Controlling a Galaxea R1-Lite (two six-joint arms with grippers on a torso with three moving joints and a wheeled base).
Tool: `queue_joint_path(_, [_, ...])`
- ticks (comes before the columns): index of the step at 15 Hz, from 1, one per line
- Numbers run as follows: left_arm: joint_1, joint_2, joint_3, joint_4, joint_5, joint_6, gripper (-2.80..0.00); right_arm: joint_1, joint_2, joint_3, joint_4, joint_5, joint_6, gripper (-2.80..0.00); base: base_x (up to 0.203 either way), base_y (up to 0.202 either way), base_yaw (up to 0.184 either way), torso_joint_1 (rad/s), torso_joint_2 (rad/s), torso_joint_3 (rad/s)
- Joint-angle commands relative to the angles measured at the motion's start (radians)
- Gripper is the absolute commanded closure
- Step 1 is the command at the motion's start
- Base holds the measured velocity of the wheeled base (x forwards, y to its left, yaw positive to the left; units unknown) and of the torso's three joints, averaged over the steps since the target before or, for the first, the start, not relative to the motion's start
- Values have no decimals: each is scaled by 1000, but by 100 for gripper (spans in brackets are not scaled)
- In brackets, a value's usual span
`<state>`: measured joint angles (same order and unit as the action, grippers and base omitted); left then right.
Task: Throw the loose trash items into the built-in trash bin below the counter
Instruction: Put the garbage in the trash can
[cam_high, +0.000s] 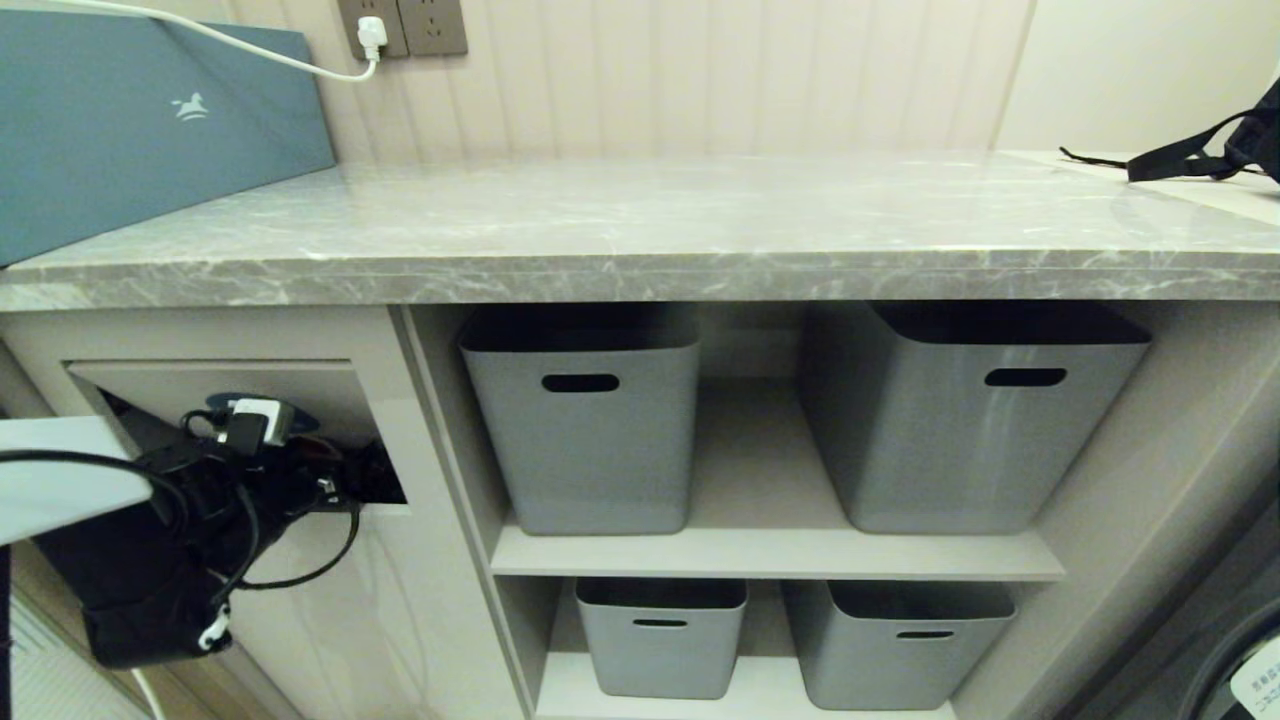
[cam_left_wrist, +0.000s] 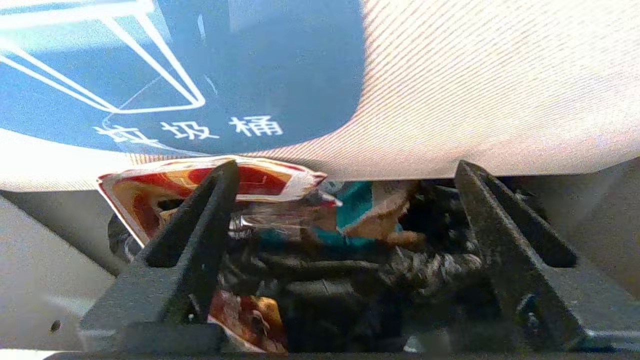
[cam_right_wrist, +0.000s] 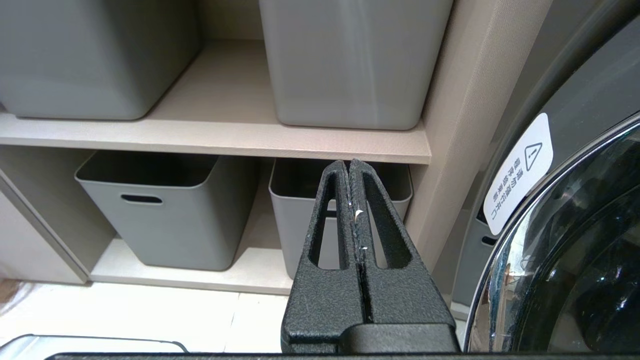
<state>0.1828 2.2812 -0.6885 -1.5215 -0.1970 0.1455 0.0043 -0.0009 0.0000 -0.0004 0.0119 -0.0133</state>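
Reaching into the bin opening at the lower left of the head frame, our left hand sits with its tip inside the built-in trash bin, whose beige flap is pushed inward beneath the grey marble worktop. In the left wrist frame our two dark fingers stand wide apart with nothing between them, and the flap with its round blue sticker fills the upper part of the frame, just above the fingertips. Past the fingers, down in the dark of the bin, we see the red-brown and white carton at the centre left, partly behind the left-hand finger, and beside it a clear crinkly wrapper lying among other scraps (we cannot tell which scrap touches which). Our right hand hangs parked low at the right, out of the head frame, its fingers pressed together and empty, pointing toward the grey tubs on the lower shelf. Four such tubs fill the open shelves at the centre and right of the head frame.
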Motion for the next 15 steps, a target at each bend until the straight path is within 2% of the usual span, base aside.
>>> queue_joint_path(1, [0, -11, 15, -8, -1, 0, -280, 0, -1, 0, -1, 0, -1, 0, 0, 0, 0, 0, 0, 0])
queue_joint_path(3, [1, -8, 14, -8, -1, 2, -280, 0, -1, 0, 0, 0, -1, 0, 0, 0, 0, 0, 0, 0])
queue_joint_path(4, [1, -8, 14, -8, -1, 0, 0, 0, -1, 0, 0, 0, -1, 0, 0, 0, 0, 0, 0, 0])
queue_joint_path(8, [1, -19, 62, -8, -1, 0, 0, 0, -1, 0, -1, 2, -1, 0, 0, 0, 0, 0, 0, 0])
queue_joint_path(13, [3, -103, 214, -8, -1, -1, 0, 0, -1, 0, -1, 0, -1, 0, 0, 0, 0, 0, 0, 0])
queue_joint_path(15, [4, -116, 241, -8, 2, -3, 0, 0, -1, 0, -1, 0, -1, 0, 0, 0, 0, 0, 0, 0])
